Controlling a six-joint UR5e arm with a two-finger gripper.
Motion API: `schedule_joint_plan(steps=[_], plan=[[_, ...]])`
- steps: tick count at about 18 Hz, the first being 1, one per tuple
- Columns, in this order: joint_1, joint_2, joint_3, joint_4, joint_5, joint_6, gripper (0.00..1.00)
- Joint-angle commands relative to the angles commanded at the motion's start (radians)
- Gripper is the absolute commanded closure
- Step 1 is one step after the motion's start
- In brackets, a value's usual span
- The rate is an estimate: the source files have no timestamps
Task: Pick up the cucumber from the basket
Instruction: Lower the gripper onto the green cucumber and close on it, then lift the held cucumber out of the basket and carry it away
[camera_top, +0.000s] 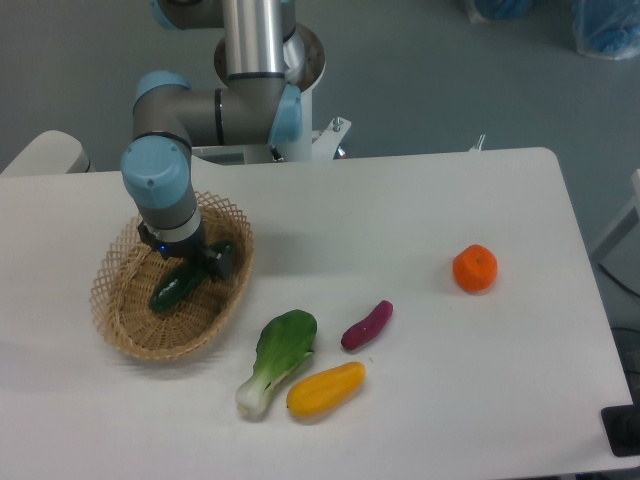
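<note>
Gripper (190, 268) is down inside the basket (125, 335) on the table (400, 200), right over the middle of the cucumber (172, 291), which lies diagonally on the basket floor w/ its lower-left end showing & upper-right end poking out by the gripper body. Can't tell if the jaws are open or closed on it, since the wrist hides the fingertips. Outside the basket, to its right: bok choy (278, 358), yellow veg (326, 388) just beside it, purple piece (367, 324) near those, orange (475, 268) well apart toward the right.
</note>
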Motion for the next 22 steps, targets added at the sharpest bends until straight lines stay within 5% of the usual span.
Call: schedule_joint_plan(steps=[3, 4, 8, 10, 13, 22], plan=[[0.000, -0.015, 0.002, 0.002, 0.000, -0.003, 0.03], [0.000, -0.017, 0.002, 0.002, 0.000, -0.003, 0.10], [0.000, -0.014, 0.020, 0.000, 0.000, -0.018, 0.69], [0.002, -0.014, 0.023, -0.002, 0.000, -0.022, 0.88], [0.003, -0.002, 0.035, -0.003, -0.002, -0.020, 0.95], [0.041, 0.035, 0.100, -0.032, -0.020, -0.011, 0.96]])
